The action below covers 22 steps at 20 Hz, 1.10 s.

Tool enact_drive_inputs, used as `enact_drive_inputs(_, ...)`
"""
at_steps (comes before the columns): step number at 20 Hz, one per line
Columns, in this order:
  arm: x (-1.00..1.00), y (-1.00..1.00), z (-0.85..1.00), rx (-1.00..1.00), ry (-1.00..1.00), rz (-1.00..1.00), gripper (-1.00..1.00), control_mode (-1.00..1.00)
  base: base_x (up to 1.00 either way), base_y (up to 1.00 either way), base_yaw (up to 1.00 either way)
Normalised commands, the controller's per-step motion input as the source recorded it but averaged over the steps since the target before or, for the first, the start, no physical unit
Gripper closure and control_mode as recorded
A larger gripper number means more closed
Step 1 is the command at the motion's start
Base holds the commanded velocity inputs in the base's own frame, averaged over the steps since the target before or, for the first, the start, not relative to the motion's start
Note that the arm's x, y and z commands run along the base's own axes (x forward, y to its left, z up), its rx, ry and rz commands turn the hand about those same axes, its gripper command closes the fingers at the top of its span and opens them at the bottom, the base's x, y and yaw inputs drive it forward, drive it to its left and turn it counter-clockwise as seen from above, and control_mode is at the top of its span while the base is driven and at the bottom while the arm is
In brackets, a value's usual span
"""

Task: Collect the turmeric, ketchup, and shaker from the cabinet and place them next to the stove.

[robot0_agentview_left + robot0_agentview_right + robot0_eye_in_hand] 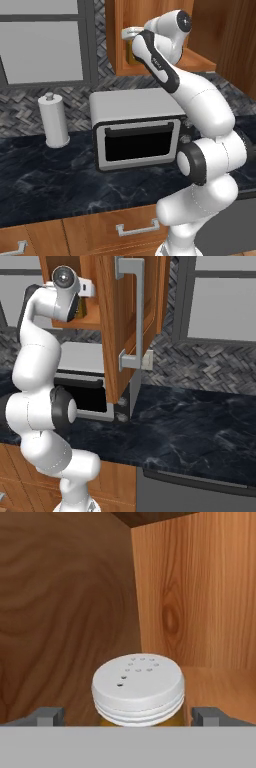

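Turmeric, the small squat jar of amber-yellow powder with a white perforated lid [138, 688], sits right between your gripper's [129, 716] two small dark fingertips [49, 715], which stand spread wide on either side of it and grip nothing. You see the lid straight ahead of the hand and slightly above the tips, with a clear gap to each finger, so neither one touches the jar. Beyond the jar lies the back wall of the wall cabinet of warm orange-brown wood [190, 592], and off to the right of the hand its smooth wooden shelf board runs along the side panel. In your left base view the white arm reaches up into that cabinet [150, 15], and a sliver of amber jar [131, 52] shows just beside the wrist. From the right base side, the open cabinet door with its silver handle [135, 321] hangs close to the right of the hand. Far below the hand, a silver countertop toaster oven [137, 132] stands on the dark marbled counter [50, 175], with a white paper-towel roll [53, 121] further left
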Motion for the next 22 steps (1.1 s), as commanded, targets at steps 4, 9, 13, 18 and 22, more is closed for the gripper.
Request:
enact_drive_inputs(4,0.01,0.00,0.00,0.00,0.00,0.00,-1.00,-1.00,0.00,0.00,0.00)
enact_drive_inputs(9,0.02,0.00,0.00,0.00,0.00,0.00,-1.00,-1.00,0.00,0.00,0.00)
enact_drive_inputs(13,0.13,0.00,0.07,0.00,-0.02,0.00,-1.00,-1.00,0.00,0.00,0.00)
enact_drive_inputs(18,0.13,-0.01,0.07,0.00,0.00,0.00,-1.00,-1.00,0.00,0.00,0.00)
enact_drive_inputs(22,0.17,-0.11,0.01,0.00,0.00,0.00,-1.00,-1.00,0.00,0.00,0.00)
